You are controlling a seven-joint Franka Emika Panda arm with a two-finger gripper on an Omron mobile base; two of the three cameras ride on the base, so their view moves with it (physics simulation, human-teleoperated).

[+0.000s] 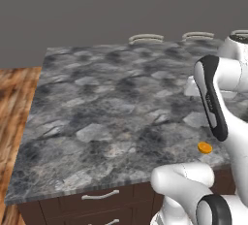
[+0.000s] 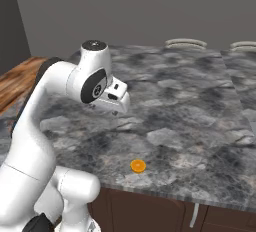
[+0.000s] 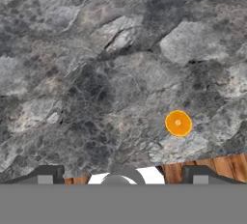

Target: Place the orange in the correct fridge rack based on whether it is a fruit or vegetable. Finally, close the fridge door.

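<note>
The gripper (image 3: 120, 175) shows as two dark finger tips at the bottom of the hand view, standing wide apart with nothing between them; most of each finger is cut off by the picture's lower edge. In the right base view the hand hangs over the counter (image 2: 190, 101), but the fingers are tucked beneath the wrist and cannot be made out there. In the left base view the arm's white links cover the right part of the counter top and cut across part of the scene.

The orange (image 2: 138, 166) lies on the grey marbled counter, close to its front edge and well apart from the hand. In the left base view the orange (image 1: 205, 148) sits just beside the arm's dark-striped link, near the front edge of the counter. In the hand view it (image 3: 178, 123) appears round with a small pale dot at its centre facing the camera, so its flattened axis seems to stand upright; no long axis can be told.

Below the counter's front edge run brown drawers (image 1: 101, 197) with pale handles. At the far edge, pale rounded shapes (image 1: 146, 38) are half hidden, and what they are is unclear.
</note>
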